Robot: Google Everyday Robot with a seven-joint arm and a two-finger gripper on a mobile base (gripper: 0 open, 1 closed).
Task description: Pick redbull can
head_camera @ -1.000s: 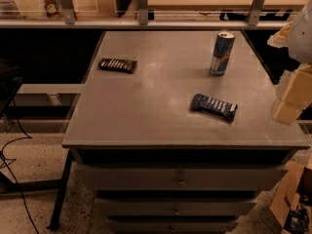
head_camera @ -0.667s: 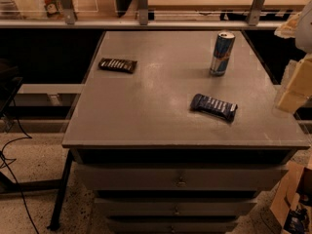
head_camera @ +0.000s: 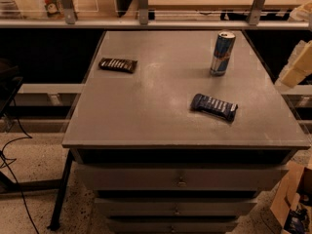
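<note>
The redbull can [head_camera: 222,53] stands upright on the far right part of the grey table top [head_camera: 161,106]. It is tall and slim, with blue and silver panels and a silver top. My gripper [head_camera: 298,66] shows only as a cream-coloured part at the right edge of the camera view, off the table's right side. It is to the right of the can, level with it and well apart from it. Nothing is seen in it.
A dark-blue snack bar wrapper [head_camera: 213,106] lies flat in front of the can. A dark brown bar [head_camera: 117,64] lies at the far left. A rail with posts [head_camera: 142,6] runs behind the table. Drawers [head_camera: 180,179] sit below. A cardboard box [head_camera: 292,199] stands at the lower right.
My arm has drawn to the right and slightly up, so less of it shows at the right edge. The can and both bars have not moved.
</note>
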